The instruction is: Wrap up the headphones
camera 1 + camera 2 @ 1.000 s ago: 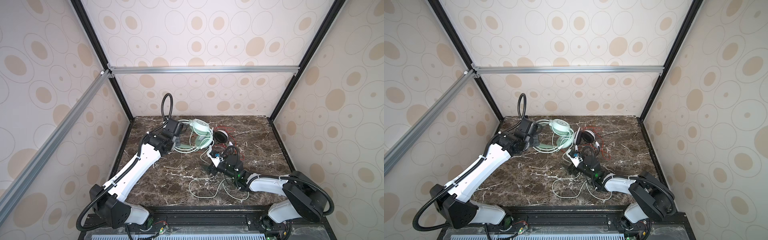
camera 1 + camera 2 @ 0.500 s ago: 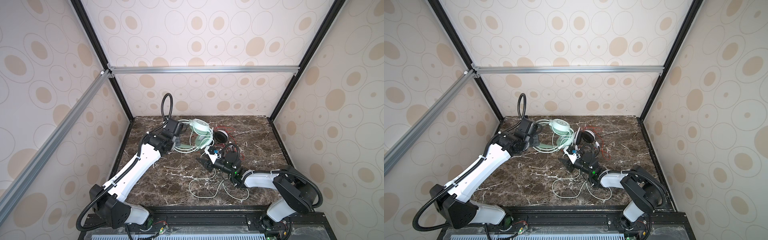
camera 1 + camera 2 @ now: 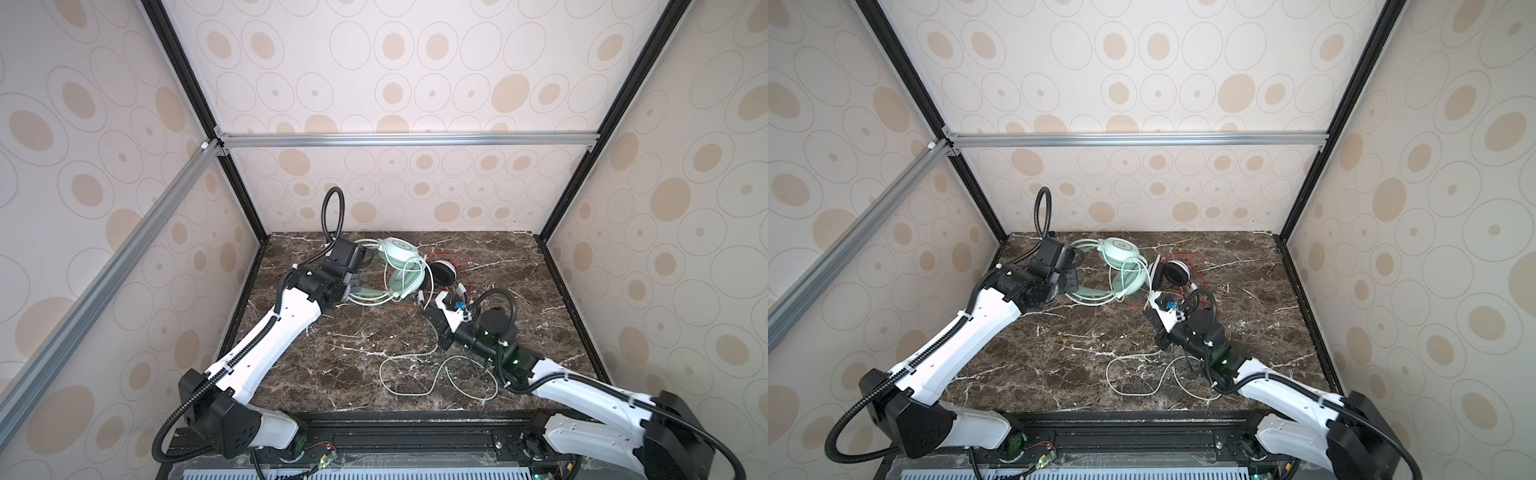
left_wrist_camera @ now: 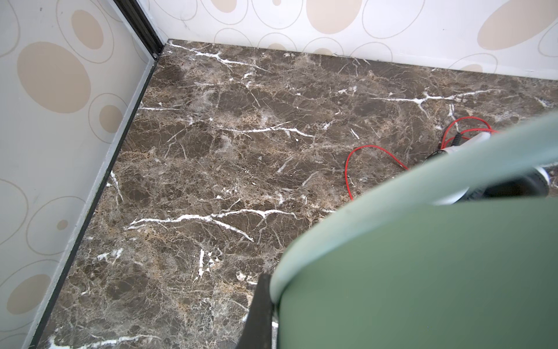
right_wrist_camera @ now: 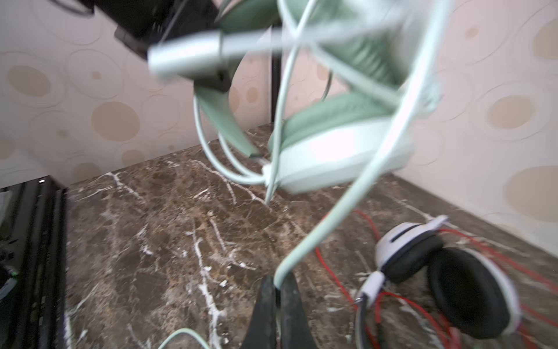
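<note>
We've got the left claw (image 3: 352, 286) clamped on the headband of the mint green headphones (image 3: 401, 250), which are held up in the air above the brown marble worktop (image 3: 324, 357). The right claw (image 5: 278, 285) is pinched tight on the pale green cable (image 5: 340, 211), and that stretch runs up from its tips toward the mint earcups. More of the same cable lies in loose loops at the front of the worktop, near the right arm. The white-and-black headphones (image 3: 442, 274) lie on the worktop just right of the mint pair. Their thin red cable (image 4: 373, 148) is strewn around them.
</note>
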Robot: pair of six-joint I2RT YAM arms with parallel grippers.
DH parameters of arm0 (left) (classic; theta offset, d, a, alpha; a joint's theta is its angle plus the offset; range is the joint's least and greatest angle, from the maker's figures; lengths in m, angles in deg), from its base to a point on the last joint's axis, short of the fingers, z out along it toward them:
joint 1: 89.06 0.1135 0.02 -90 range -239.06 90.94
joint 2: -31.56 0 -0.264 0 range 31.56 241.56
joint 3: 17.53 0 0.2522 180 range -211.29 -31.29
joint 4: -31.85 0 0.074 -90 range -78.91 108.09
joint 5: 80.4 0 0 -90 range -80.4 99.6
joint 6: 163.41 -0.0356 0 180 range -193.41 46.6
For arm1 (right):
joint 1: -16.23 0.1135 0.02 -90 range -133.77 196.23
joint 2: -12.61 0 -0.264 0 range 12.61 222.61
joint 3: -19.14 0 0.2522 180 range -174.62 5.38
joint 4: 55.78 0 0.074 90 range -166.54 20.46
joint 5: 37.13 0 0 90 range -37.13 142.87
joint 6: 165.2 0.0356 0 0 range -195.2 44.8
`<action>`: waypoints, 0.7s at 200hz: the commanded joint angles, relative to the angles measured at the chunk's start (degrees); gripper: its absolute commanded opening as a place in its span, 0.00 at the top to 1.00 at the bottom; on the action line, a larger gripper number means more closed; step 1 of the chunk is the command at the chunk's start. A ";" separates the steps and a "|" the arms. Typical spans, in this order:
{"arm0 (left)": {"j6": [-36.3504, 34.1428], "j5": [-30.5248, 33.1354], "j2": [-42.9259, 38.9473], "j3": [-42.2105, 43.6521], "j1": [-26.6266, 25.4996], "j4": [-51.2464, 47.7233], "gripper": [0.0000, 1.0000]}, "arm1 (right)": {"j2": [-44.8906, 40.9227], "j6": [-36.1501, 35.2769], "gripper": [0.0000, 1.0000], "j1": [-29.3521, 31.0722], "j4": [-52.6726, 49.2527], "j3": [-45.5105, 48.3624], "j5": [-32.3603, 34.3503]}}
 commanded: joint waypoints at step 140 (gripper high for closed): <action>-2.56 -4.94 -2.10 10.86 -1.46 8.73 1.00 | 9.28 -35.74 1.00 11.06 -34.80 -41.61 25.82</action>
